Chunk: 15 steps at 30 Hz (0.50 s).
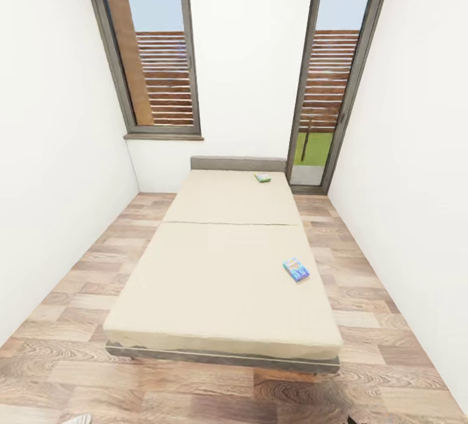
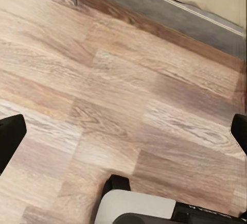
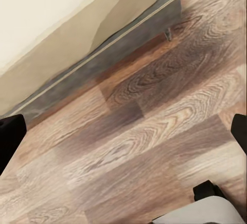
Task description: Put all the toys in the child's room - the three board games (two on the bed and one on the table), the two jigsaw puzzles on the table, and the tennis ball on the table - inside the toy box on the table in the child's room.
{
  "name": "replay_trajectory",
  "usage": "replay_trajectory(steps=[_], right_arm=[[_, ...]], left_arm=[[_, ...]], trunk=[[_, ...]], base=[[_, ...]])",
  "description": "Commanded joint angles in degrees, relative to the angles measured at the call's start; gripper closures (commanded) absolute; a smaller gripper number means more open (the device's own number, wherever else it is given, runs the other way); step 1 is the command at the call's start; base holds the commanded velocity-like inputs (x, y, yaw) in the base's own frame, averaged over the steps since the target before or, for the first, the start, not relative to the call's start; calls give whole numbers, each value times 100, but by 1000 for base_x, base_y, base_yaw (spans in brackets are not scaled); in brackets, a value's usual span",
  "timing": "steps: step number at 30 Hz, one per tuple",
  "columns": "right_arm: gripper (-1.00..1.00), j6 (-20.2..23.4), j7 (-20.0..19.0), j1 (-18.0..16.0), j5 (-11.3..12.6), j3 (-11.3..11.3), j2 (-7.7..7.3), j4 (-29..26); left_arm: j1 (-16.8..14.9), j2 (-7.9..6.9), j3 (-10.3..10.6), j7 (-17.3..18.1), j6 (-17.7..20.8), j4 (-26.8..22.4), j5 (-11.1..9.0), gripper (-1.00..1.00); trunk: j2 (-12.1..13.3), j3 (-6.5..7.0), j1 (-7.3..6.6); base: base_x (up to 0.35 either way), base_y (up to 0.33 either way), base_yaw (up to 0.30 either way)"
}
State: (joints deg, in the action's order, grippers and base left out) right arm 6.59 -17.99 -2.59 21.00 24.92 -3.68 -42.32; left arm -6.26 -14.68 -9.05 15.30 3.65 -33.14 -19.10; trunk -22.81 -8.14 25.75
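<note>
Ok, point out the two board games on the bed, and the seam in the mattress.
Blue-yellow board game point(image 1: 296, 269): head view, middle of its printed top face.
White-green board game point(image 1: 262, 177): head view, middle of its top face, near the headboard.
Mattress seam point(image 1: 227, 222): head view, middle of the line across the mattress.

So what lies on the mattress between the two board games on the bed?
Nothing: in the head view, bare cream mattress and its cross seam separate the blue-yellow board game from the white-green board game near the headboard of the bed.
</note>
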Motion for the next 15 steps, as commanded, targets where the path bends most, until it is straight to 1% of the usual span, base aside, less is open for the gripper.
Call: replay_trajectory(steps=[1, 3, 10, 12, 15], right_arm=[[-100, 44, -25, -5, 58, 9, 0, 6], [-100, 31, -14, -5, 56, -17, -9, 31], [-100, 19, 4, -5, 55, -45, -13, 56], [-100, 19, 5, -5, 59, -47, -14, 65], [-100, 14, 6, -5, 55, -54, -1, 66]], left_arm=[[-1, 9, -19, 35, -2, 6, -54, -100], [-1, 25, -19, 39, -112, 28, -52, -100], [-1, 60, -11, 31, -262, 113, -33, -100], [-2, 70, -14, 29, -319, 189, 17, -100], [-3, 79, -17, 27, -472, 269, 153, -100]], trunk=[[-11, -3, 4], [-11, 13, 4], [-11, 72, 4], [-11, 88, 4], [-11, 113, 4]], base=[[0, 0, -186], [0, 0, -186], [0, 0, -185], [0, 0, -185], [0, 0, -183]])
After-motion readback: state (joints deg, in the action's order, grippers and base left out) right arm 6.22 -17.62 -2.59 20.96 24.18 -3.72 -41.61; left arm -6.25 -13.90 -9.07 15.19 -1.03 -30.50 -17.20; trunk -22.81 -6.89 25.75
